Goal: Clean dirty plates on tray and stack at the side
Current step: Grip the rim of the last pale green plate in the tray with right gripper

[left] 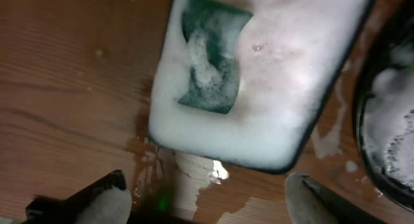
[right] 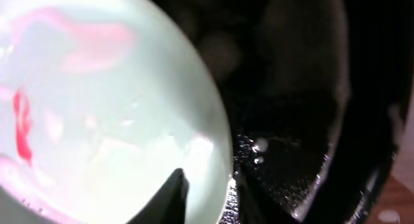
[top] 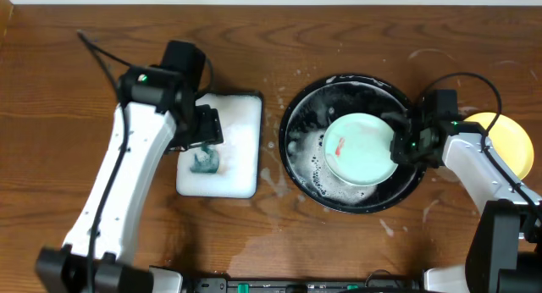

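A pale mint-green plate with a small red smear lies in the soapy black tray. My right gripper is slightly open at its right rim, one finger on the plate and one outside it. In the right wrist view the plate fills the left, with the gripper astride its edge over the tray. A yellow plate sits on the table to the right, partly hidden by my right arm. My left gripper is open and empty over the white tray; in its wrist view the gripper is over wet wood.
A white foam-filled rectangular tray holds a green sponge; both also show in the left wrist view, the tray and the sponge. Soap splashes streak the wood between the trays. Suds line the black tray's left side.
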`<state>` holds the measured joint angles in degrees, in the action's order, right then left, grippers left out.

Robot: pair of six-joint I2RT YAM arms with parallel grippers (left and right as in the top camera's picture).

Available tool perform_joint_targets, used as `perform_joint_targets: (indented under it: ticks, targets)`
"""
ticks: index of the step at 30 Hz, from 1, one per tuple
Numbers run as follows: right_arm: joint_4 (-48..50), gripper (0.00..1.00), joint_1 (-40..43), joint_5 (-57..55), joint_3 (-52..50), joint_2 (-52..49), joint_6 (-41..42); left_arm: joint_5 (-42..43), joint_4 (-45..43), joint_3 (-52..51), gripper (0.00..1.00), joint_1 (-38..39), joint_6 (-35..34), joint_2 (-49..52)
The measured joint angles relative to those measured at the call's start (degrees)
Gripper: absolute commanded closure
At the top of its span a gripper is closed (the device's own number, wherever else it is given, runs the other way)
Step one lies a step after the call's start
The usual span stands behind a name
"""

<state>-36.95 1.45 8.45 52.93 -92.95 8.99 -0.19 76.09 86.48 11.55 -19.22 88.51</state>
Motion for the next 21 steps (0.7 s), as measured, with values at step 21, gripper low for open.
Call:
perform_joint_targets:
  ticks: [21]
  targets:
    - [3.41, 0.99, -0.09, 2.32, -0.59, -5.18, -2.03, -0.70, -35.89, -26.51, 0.32, 0.00, 0.17, 1.64]
